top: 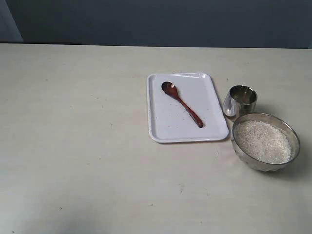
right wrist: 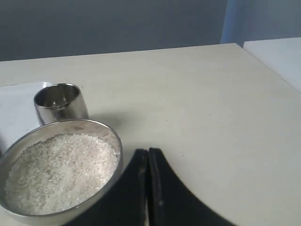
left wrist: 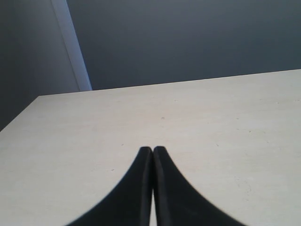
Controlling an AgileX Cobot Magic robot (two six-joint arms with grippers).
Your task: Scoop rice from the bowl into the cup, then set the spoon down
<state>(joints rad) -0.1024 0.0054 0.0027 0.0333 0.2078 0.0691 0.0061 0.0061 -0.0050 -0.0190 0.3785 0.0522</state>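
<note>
The dark reddish-brown spoon (top: 182, 103) lies on a white tray (top: 161, 129), its oval bowl toward the far side. To the right of the tray stands the small steel cup (top: 240, 100) (right wrist: 61, 102). Just in front of it sits the wide steel bowl (top: 291, 131) (right wrist: 113, 136), filled with white rice (top: 264, 141) (right wrist: 56, 169). Neither arm shows in the exterior view. My right gripper (right wrist: 148, 151) is shut and empty, up in the air short of the bowl. My left gripper (left wrist: 152, 149) is shut and empty over bare table.
The beige table (top: 73, 146) stretches wide to the left of the tray and in front of it. A dark wall (top: 161, 19) runs behind the far edge. In the right wrist view the table's corner (right wrist: 235, 44) lies beyond the bowl.
</note>
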